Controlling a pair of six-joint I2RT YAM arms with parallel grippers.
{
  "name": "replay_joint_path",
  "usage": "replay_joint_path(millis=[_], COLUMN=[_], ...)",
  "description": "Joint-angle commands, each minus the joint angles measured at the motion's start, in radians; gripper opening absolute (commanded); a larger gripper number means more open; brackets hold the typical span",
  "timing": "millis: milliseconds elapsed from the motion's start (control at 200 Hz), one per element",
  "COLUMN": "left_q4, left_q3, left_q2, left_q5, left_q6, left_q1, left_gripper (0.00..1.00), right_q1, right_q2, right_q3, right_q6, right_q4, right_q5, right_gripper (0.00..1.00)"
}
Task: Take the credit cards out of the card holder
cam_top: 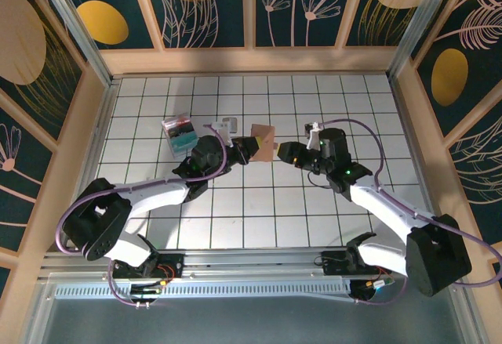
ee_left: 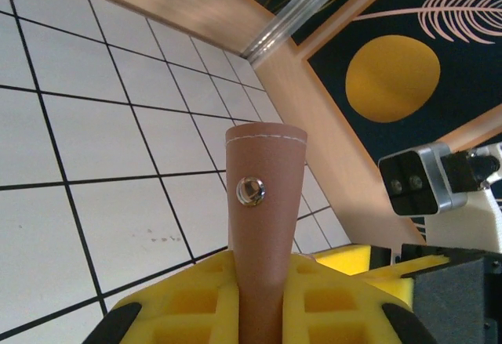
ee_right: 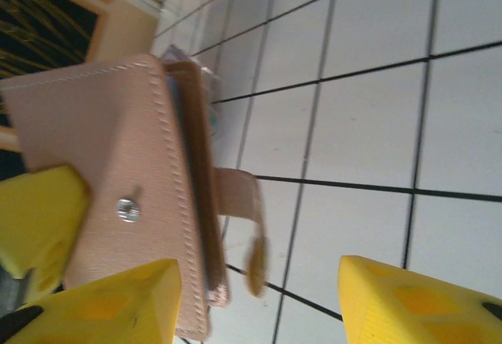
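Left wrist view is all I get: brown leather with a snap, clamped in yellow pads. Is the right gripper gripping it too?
Observer: No. The right wrist camera shows the right gripper open, with the card holder beside one finger, unclamped.
Operator: Is the holder folded?
Observer: Nearly shut. A grey-blue edge shows between the leather covers, and a tab sticks out sideways.
Operator: Anything else nearby?
Observer: From above, a clear plastic box sits on the table, left of the left gripper.
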State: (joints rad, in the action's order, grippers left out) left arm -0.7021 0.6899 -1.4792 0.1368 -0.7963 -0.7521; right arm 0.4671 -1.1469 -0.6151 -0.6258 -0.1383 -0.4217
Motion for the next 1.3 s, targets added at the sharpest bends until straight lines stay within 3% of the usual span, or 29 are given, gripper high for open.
replay_joint_path(millis=[0,400,696,806,951,1106,1246,1296], left_q4=[-0.058,-0.134,-0.265,-0.293,-0.274,-0.196,-0.105,-0.077], left_q3=[0.005,0.019,0.011,0.021,0.023,0.023,0.01,0.003], left_q2=[0.031,0.054,0.016,-0.008,-0.013,0.009,0.041,0.052], left_q5=[0.077,0.186,0.269,0.297,0.287,0.267,0.245,0.239], left_q6=[0.019,-0.023,-0.114,-0.141,-0.142,-0.109,-0.061,-0.048], left_q1=[0.004,0.004,0.004,0.004,0.003,0.004,0.005,0.004], left_gripper=[0.0,0.0,0.0,0.0,0.0,0.23,0.48,0.52], right_q1=[-0.014,-0.049,-0.055,-0.055,-0.056,-0.055,-0.056,-0.055], right_q2=[0.018,0.029,0.067,0.082,0.111,0.142,0.167,0.171], right_q3=[0.027,0.092,0.163,0.163,0.164,0.154,0.14,0.131], right_q6=[0.021,-0.037,-0.113,-0.114,-0.106,-0.079,-0.061,-0.054], right_q4=[-0.147,-0.311,-0.56,-0.562,-0.536,-0.464,-0.406,-0.38], right_q5=[-0.129,-0.247,-0.388,-0.396,-0.383,-0.347,-0.307,-0.288], right_gripper=[0.55,0.58,0.51,0.41,0.2,0.0,0.0,0.0])
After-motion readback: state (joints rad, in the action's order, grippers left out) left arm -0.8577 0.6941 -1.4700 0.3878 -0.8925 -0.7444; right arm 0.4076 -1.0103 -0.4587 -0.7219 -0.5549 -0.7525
